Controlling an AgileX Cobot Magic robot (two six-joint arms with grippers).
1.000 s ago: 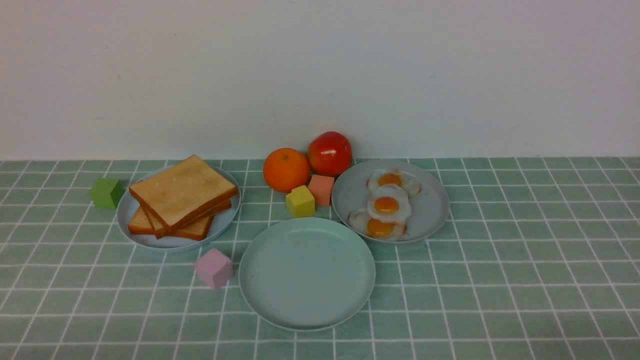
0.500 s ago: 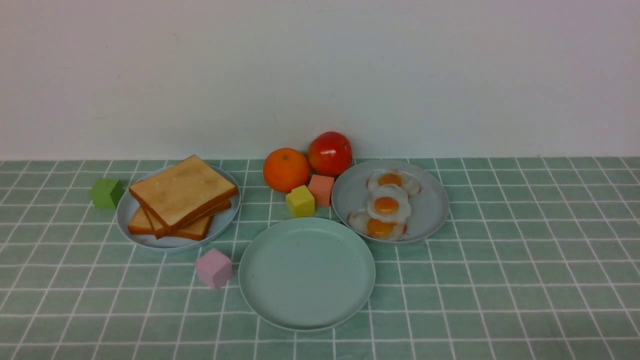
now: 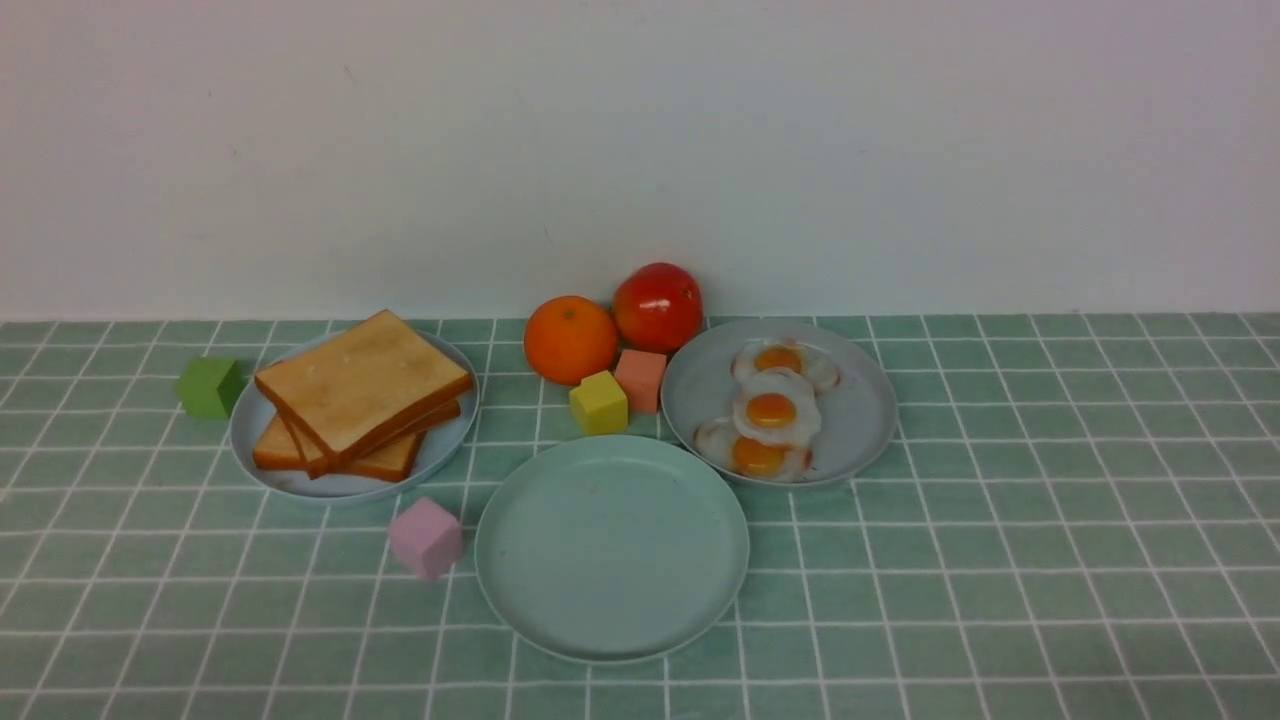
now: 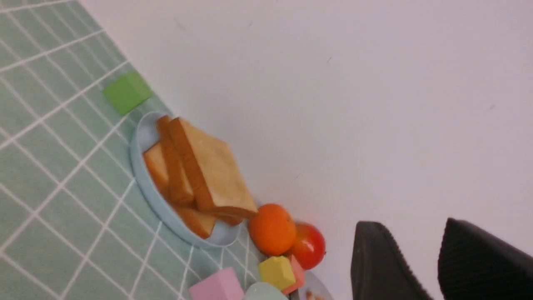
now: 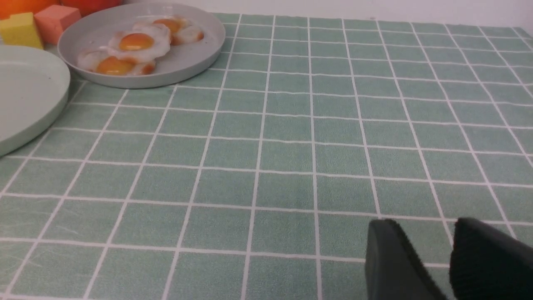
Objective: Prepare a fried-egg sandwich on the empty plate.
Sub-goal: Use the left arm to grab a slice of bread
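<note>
The pale teal-green empty plate point(image 3: 612, 548) sits at the front centre with nothing on it; its edge shows in the right wrist view point(image 5: 25, 91). Several toast slices point(image 3: 360, 395) are stacked on a blue-grey plate point(image 3: 445, 445) at the left, also in the left wrist view point(image 4: 200, 175). Three fried eggs point(image 3: 770, 410) lie on a grey plate point(image 3: 865, 420) at the right, also in the right wrist view point(image 5: 135, 41). No sandwich is in view. My left gripper point(image 4: 412, 225) is open and empty in the air, in front of the toast. My right gripper point(image 5: 422, 225) is open and empty over bare cloth at the right.
An orange point(image 3: 570, 340) and a tomato point(image 3: 657, 307) stand by the back wall, with a yellow cube point(image 3: 598, 402) and a salmon cube point(image 3: 641, 379) in front of them. A pink cube point(image 3: 426, 537) lies left of the empty plate. A green cube point(image 3: 209, 386) lies far left.
</note>
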